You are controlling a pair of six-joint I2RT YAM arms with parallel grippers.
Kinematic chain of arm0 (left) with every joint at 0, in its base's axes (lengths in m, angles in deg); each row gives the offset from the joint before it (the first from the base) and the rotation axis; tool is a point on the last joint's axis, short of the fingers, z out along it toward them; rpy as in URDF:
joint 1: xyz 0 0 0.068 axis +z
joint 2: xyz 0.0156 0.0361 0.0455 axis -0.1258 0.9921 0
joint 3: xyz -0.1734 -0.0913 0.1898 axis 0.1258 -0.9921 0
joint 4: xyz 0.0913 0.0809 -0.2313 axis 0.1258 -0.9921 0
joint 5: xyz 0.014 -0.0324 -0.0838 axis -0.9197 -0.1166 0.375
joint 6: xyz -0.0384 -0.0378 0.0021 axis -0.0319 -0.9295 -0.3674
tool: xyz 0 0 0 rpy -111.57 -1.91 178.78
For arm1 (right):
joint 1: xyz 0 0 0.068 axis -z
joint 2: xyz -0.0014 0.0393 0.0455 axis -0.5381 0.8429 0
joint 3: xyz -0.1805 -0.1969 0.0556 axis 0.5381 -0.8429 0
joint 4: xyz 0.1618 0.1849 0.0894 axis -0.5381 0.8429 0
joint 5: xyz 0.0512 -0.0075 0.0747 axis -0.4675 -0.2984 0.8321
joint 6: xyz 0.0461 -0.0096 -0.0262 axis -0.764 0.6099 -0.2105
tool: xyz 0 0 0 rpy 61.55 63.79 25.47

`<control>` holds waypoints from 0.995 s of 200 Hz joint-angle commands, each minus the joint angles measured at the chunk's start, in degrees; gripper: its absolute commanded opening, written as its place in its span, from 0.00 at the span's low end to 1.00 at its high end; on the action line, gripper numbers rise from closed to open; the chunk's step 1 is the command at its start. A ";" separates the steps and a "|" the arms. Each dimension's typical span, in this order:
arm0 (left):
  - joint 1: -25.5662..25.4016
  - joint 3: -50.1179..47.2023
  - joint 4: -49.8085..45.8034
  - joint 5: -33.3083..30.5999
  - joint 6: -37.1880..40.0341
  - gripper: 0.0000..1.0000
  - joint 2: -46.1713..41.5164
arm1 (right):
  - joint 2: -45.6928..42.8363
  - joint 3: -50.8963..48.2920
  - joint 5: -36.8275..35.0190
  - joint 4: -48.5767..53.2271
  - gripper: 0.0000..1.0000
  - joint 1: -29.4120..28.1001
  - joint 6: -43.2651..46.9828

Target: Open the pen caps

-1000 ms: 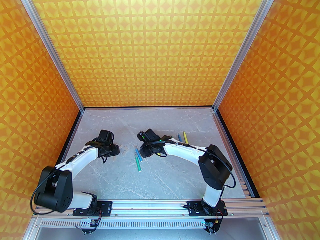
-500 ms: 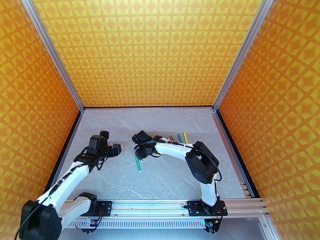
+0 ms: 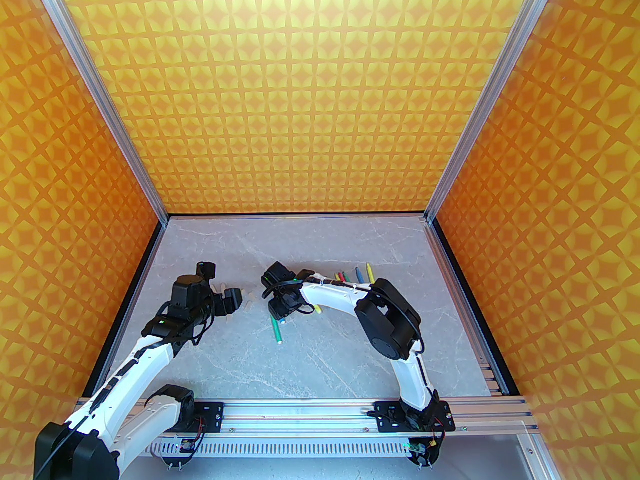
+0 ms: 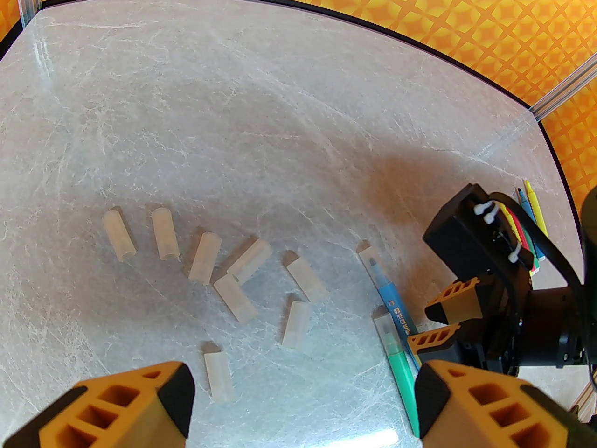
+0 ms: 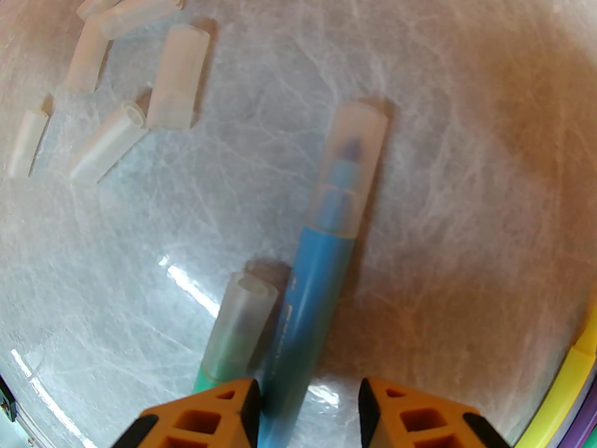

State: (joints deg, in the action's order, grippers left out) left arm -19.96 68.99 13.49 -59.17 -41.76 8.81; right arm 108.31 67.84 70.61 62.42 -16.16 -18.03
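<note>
Several loose translucent pen caps (image 4: 235, 297) lie scattered on the grey table (image 4: 233, 110), in front of my open, empty left gripper (image 4: 303, 409). One cap (image 4: 219, 376) lies just ahead of its left finger. A blue pen (image 5: 317, 269) wears its cap (image 5: 350, 171). Beside it lies a green pen (image 3: 276, 330), also capped (image 5: 242, 320). My right gripper (image 5: 310, 413) straddles the blue barrel. Its left finger is against the barrel and a gap shows on the right side. The top view shows the left gripper (image 3: 232, 303) and the right gripper (image 3: 280, 313) close together.
A row of uncapped coloured pens (image 3: 357, 274) lies at the back right, behind the right forearm. Patterned orange walls (image 3: 320, 93) enclose the table on three sides. Yellow and purple pens cross the right wrist view's lower right corner.
The left gripper has opened wide and its arm has drawn back towards the near left. The right gripper has moved left and down over the blue pen, its fingers narrowing slightly.
</note>
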 commanded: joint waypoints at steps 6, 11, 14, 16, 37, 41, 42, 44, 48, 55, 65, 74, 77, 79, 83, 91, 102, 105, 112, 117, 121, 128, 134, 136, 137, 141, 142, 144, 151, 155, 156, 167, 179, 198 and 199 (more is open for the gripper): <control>0.34 -0.58 1.58 1.18 0.72 0.83 -1.07 | 1.89 2.11 -2.16 3.00 0.40 -0.33 0.01; 0.29 -0.69 1.76 1.21 0.55 0.82 -1.26 | 2.09 2.42 -2.72 3.42 0.40 -0.33 0.00; 0.33 -0.73 1.90 1.14 0.48 0.83 -1.33 | 2.24 2.53 -3.05 3.69 0.39 -0.33 -0.04; 0.36 -0.80 2.01 1.17 0.44 0.83 -1.39 | 2.41 2.73 -3.37 3.95 0.39 -0.33 0.01; 0.34 -1.07 2.53 1.18 -0.01 0.83 -1.94 | 3.64 4.08 -6.39 6.26 0.38 -0.33 0.26; 0.35 -1.06 2.51 1.13 -0.01 0.83 -2.04 | 3.85 4.21 -6.57 6.57 0.38 -0.33 0.34; 0.34 -1.02 2.50 1.13 -0.01 0.83 -2.04 | 3.87 4.31 -6.59 6.59 0.38 -0.33 0.36; 0.34 -1.07 2.49 1.13 -0.01 0.83 -2.11 | 3.96 4.31 -6.65 6.68 0.38 -0.33 0.44; 0.32 -0.97 2.44 1.13 -0.01 0.83 -2.25 | 4.05 4.40 -6.71 6.85 0.38 -0.29 0.51; 0.34 -1.02 2.23 1.14 -0.01 0.83 -2.39 | 4.20 4.50 -6.93 6.95 0.37 -0.33 0.62; 0.34 -1.08 2.07 1.17 0.08 0.83 -2.64 | 4.46 4.69 -7.05 7.03 0.37 -0.33 0.68; 0.32 -1.15 2.06 1.13 -0.07 0.83 -2.96 | 4.67 4.82 -7.05 7.19 0.36 -0.33 0.77; 0.34 -1.21 2.13 1.14 -0.14 0.83 -3.03 | 4.74 4.91 -7.14 7.18 0.36 -0.32 0.80; 0.36 -1.20 2.13 1.13 -0.22 0.83 -3.11 | 4.81 4.95 -7.07 7.22 0.36 -0.33 0.81; 0.34 -1.32 2.20 1.14 -0.33 0.83 -3.22 | 4.89 5.05 -7.05 7.32 0.35 -0.33 0.84; 0.30 -1.50 2.47 1.16 -0.55 0.83 -3.41 | 5.08 5.19 -7.06 7.39 0.34 -0.33 0.89; 0.34 -1.75 2.79 1.13 -0.91 0.83 -3.80 | 5.66 5.60 -6.99 7.50 0.32 -0.32 1.03; 0.34 -1.84 2.86 1.19 -0.95 0.83 -3.83 | 5.74 5.67 -6.96 7.58 0.32 -0.33 1.03; 0.34 -1.96 3.02 1.21 -1.09 0.83 -4.07 | 6.06 5.88 -6.88 7.70 0.30 -0.33 1.03; 0.30 -2.05 3.09 1.17 -1.23 0.84 -4.18 | 6.21 6.00 -6.93 7.80 0.28 -0.33 1.06; 0.31 -2.12 3.08 1.19 -1.28 0.83 -4.31 | 6.25 6.15 -6.92 7.84 0.26 -0.32 0.95; 0.34 -2.18 3.10 1.18 -1.41 0.84 -4.48 | 6.24 6.08 -6.91 7.73 0.23 -0.29 0.82; 0.34 -2.29 3.10 1.14 -1.50 0.83 -4.66 | 6.11 5.91 -6.67 7.47 0.22 -0.33 0.68; 0.34 -2.30 3.12 1.15 -1.54 0.83 -4.68 | 6.06 5.88 -6.58 7.40 0.21 -0.29 0.67; 0.34 -2.31 3.11 1.18 -1.57 0.83 -4.68 | 6.03 5.85 -6.59 7.36 0.21 -0.31 0.70; 0.30 -2.35 3.12 1.13 -1.61 0.83 -4.77 | 5.83 5.73 -6.47 7.10 0.21 -0.29 0.65; 0.32 -2.38 3.11 1.13 -1.64 0.83 -4.77 | 5.79 5.68 -6.36 7.03 0.21 -0.31 0.60; 0.33 -2.35 3.10 1.13 -1.67 0.83 -4.84 | 5.73 5.56 -6.26 6.92 0.21 -0.33 0.63; 0.34 -2.48 3.11 1.13 -1.76 0.83 -4.86 | 5.32 5.26 -5.87 6.48 0.20 -0.33 0.59; 0.34 -2.53 3.12 1.13 -1.83 0.83 -4.95 | 5.07 5.06 -5.76 6.25 0.19 -0.33 0.51; 0.34 -2.55 3.11 1.17 -1.80 0.83 -4.95 | 5.06 5.04 -5.75 6.17 0.19 -0.33 0.53; 0.34 -2.66 3.16 1.16 -1.98 0.83 -5.02 | 4.20 4.51 -5.32 5.58 0.18 -0.25 0.45; 0.36 -2.72 3.21 1.13 -2.08 0.83 -5.33 | 2.96 3.70 -5.28 4.77 0.17 -0.16 0.15; 0.34 -3.23 3.93 1.15 -2.63 0.83 -6.15 | -0.12 1.58 -4.46 2.89 0.16 0.27 -0.30; 0.34 -3.25 4.00 1.14 -2.68 0.83 -6.21 | -0.31 1.50 -4.39 2.78 0.16 0.36 -0.31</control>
State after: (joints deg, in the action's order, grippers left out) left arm -19.96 66.81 16.07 -58.97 -43.20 4.13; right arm 111.46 72.34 65.59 67.34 -16.51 -17.44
